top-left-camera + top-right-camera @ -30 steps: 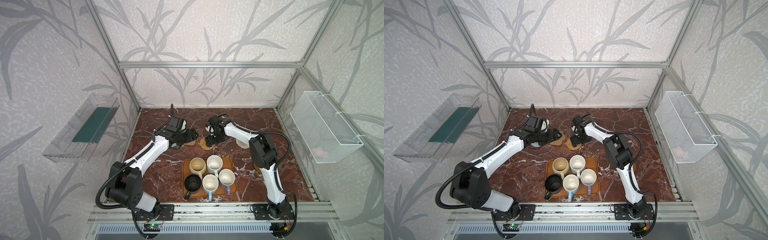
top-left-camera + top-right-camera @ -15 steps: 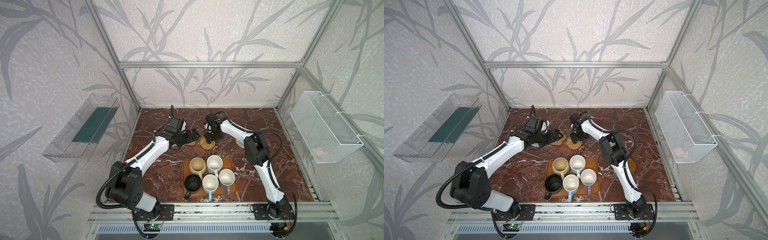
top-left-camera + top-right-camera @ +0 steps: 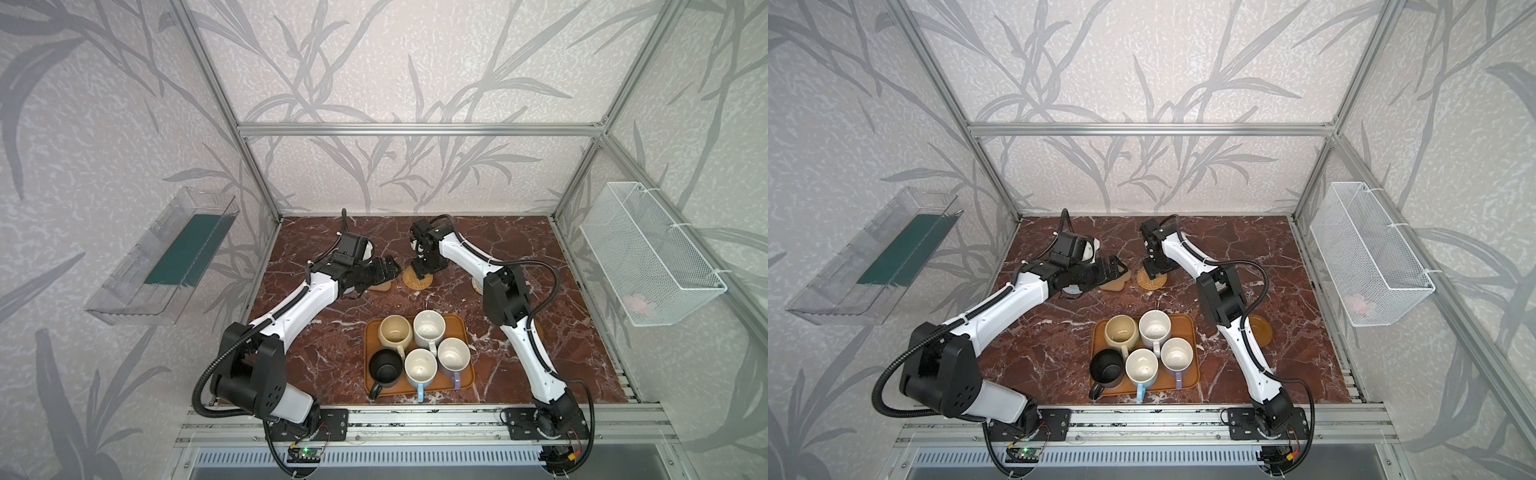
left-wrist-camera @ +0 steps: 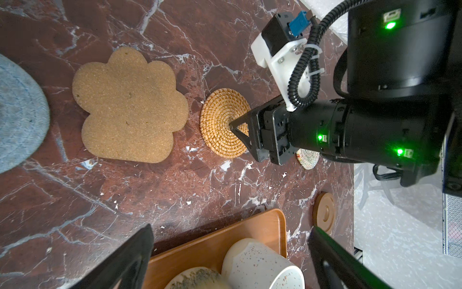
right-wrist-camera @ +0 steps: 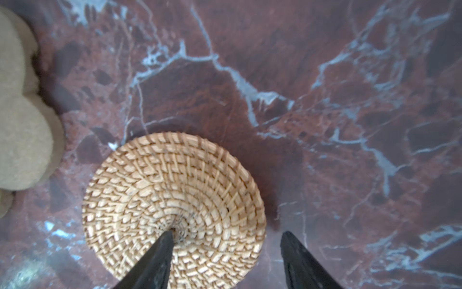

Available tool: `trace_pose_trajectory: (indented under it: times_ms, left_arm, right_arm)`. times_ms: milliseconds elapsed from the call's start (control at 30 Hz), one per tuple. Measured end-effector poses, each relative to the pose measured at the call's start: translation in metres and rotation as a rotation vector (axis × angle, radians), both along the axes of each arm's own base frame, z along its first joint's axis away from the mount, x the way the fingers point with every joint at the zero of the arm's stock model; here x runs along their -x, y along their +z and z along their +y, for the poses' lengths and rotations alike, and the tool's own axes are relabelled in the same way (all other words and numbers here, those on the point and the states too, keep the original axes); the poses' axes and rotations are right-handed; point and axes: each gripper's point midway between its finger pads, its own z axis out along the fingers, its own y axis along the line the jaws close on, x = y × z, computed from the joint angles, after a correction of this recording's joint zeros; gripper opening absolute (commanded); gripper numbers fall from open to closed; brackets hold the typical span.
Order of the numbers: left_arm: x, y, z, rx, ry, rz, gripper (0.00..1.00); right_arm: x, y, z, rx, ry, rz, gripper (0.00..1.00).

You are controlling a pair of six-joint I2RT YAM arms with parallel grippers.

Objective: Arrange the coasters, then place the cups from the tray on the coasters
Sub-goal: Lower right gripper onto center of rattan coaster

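Mid-frame in a top view, my empty right gripper [image 3: 419, 274], jaws half apart, rested one jaw on the golden woven rattan coaster [image 3: 411, 283]; I judged a light, flat slide best.

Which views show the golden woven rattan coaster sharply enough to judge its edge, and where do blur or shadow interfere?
Right wrist view: the golden woven rattan coaster shows crisp weave, but a dark shadow hugs one side of its rim and the tan paw-shaped coaster is out of focus. Left wrist view: both sharp, evenly lit. In both top views it is small.
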Motion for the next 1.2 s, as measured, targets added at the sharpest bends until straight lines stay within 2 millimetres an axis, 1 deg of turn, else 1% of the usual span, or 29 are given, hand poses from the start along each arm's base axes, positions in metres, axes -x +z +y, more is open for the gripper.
trace_pose_trajectory:
  times_ms: [167, 500, 700, 800, 1200]
  left_arm:
    - [-0.001, -0.001, -0.001, 0.002, -0.002, -0.002, 0.99]
    - [-0.002, -0.004, -0.002, 0.004, 0.002, 0.008, 0.99]
    - [-0.003, -0.004, -0.003, 0.010, 0.005, 0.010, 0.99]
    - [-0.003, -0.004, -0.004, 0.012, 0.005, 0.008, 0.99]
    - [-0.002, -0.003, -0.003, 0.013, 0.008, 0.005, 0.99]
  right_arm:
    - [-0.007, 0.000, -0.002, 0.012, -0.005, -0.006, 0.68]
    - [-0.019, 0.001, -0.014, 0.016, -0.035, -0.014, 0.67]
    - [-0.019, 0.001, -0.012, 0.006, -0.028, -0.010, 0.67]
    - [-0.019, 0.002, -0.009, -0.008, -0.022, -0.009, 0.64]
    - [-0.012, -0.002, -0.001, -0.060, -0.026, 0.026, 0.61]
